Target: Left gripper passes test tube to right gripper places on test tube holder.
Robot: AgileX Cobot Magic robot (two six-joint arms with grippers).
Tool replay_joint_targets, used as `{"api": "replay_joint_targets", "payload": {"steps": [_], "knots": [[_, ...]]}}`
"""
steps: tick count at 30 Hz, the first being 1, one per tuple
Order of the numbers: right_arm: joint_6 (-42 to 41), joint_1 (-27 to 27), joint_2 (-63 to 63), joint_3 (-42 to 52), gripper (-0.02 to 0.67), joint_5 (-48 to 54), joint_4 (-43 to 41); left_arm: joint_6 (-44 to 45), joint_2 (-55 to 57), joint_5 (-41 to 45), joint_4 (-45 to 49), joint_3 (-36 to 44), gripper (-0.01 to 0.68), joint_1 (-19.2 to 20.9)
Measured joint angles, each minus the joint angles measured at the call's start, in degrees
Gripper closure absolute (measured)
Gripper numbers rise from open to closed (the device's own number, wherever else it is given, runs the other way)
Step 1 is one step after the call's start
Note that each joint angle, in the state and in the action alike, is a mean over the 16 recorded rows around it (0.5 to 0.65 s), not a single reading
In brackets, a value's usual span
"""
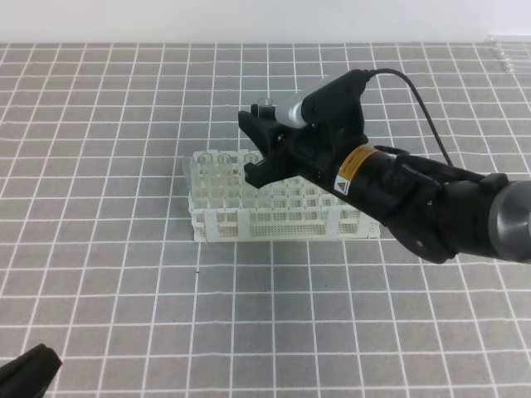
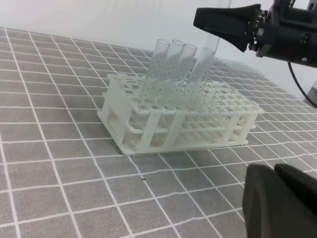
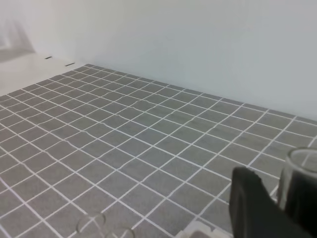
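Test tube between right gripper jaws, over test tube holder

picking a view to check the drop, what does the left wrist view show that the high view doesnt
Only the left wrist view: four clear tubes seen side-on, leaning in the rack, and the tube in the right gripper still above the rack.

Only the high view: the rack from above with its full grid of holes, the right arm along its length, and the left gripper apart from the rack at the lower left corner.

Both: the rack on the gridded mat and the right gripper above it.
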Motion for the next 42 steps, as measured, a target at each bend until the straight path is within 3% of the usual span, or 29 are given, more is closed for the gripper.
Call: {"api": "replay_joint_targets", "payload": {"steps": [30,35,42], "knots": [[-0.2,0.0,2.4,-1.8,0.553,1.9,-0.3,0.0,0.1,0.0,0.0,0.0,0.673,0.0],[-0.2,0.0,2.4,-1.8,0.496,1.6,-0.3,0.0,0.1,0.0,0.0,0.0,0.673,0.0],[-0.2,0.0,2.1,-1.8,0.357,2.5,-0.1,0.0,0.0,0.0,0.0,0.0,0.673,0.0]]}}
